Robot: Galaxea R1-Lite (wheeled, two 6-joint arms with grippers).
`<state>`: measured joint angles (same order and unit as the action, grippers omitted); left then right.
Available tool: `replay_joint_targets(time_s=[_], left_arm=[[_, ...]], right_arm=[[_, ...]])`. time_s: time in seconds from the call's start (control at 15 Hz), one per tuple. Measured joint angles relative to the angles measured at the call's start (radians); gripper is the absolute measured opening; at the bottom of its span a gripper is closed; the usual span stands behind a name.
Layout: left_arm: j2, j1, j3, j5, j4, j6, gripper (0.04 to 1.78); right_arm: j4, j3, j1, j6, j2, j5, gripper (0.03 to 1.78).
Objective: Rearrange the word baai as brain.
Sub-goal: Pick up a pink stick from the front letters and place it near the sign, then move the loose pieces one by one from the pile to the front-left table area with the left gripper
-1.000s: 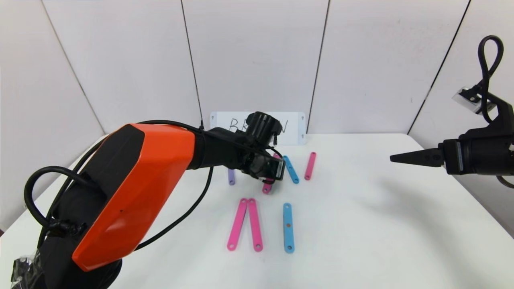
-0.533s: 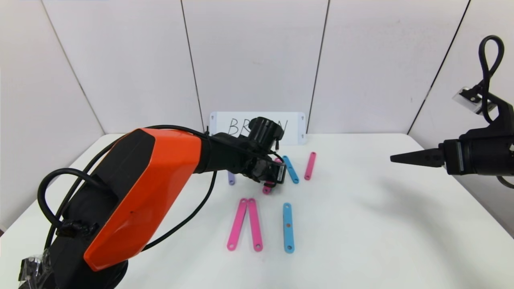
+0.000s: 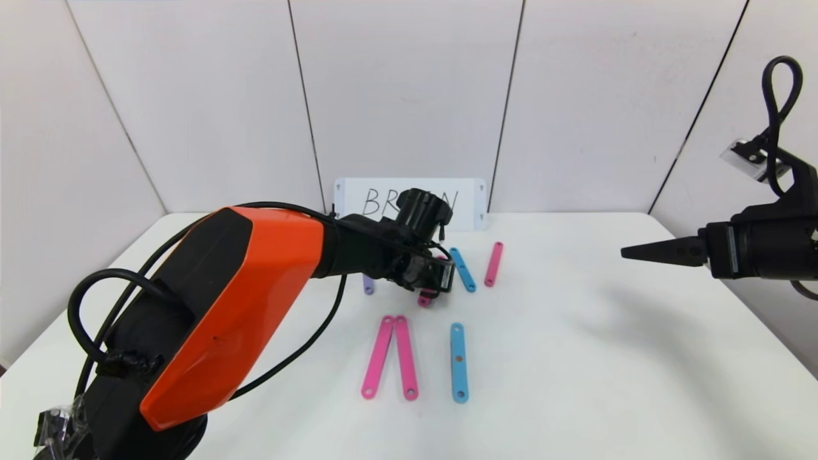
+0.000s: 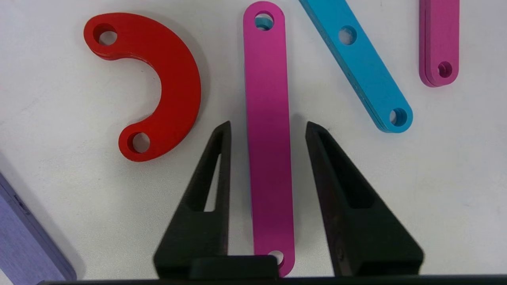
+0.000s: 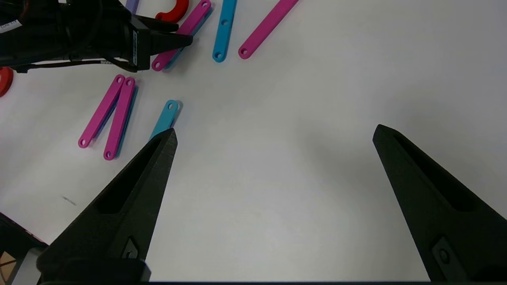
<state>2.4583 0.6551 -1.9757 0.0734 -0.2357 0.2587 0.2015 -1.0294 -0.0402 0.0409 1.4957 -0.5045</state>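
Observation:
The letter pieces lie flat on the white table [image 3: 575, 358]. My left gripper [image 4: 267, 128] is open, one finger on each side of a long pink bar [image 4: 268, 130] with a gap on both sides. A red C-curve [image 4: 166, 87], a blue bar [image 4: 358, 63], another pink bar [image 4: 439, 43] and a purple bar [image 4: 27, 237] lie around it. In the head view the left gripper [image 3: 441, 281] is over the far row, hiding most of that pink bar [image 3: 424, 299]. Nearer lie two pink bars [image 3: 390, 358] in a narrow V and a blue bar [image 3: 458, 361]. My right gripper [image 5: 273, 136] is open and empty, high at the right.
A white card [image 3: 470, 201] with handwritten letters stands against the back wall, partly hidden by the left wrist. White wall panels close the back and sides. The left arm's orange shell [image 3: 236, 306] and cable cover the table's left part.
The left arm has shifted slightly down and settled over the pink bar. The pieces and the right arm have not moved.

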Motion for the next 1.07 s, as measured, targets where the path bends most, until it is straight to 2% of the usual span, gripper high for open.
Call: replay_joint_targets(time_s=[0.2,0.33,0.47,0.6,1.07], left_arm=[[0.000,0.000,0.000,0.000,0.016,0.002,1.30],[0.000,0.000,0.000,0.000,0.017,0.003,1.55],[0.000,0.000,0.000,-0.002,0.018,0.006,1.70],[-0.001,0.000,0.000,-0.001,0.018,0.010,1.75],[-0.048,-0.011,0.001,-0.003,0.016,0.013,1.75]], right_arm=[[0.000,0.000,0.000,0.000,0.000,0.000,1.73],[0.000,0.000,0.000,0.000,-0.001,0.000,1.73],[0.000,0.000,0.000,0.000,-0.002,0.000,1.73],[0.000,0.000,0.000,0.000,-0.002,0.000,1.73],[0.001,0.001,0.000,0.000,-0.008,-0.001,1.73]])
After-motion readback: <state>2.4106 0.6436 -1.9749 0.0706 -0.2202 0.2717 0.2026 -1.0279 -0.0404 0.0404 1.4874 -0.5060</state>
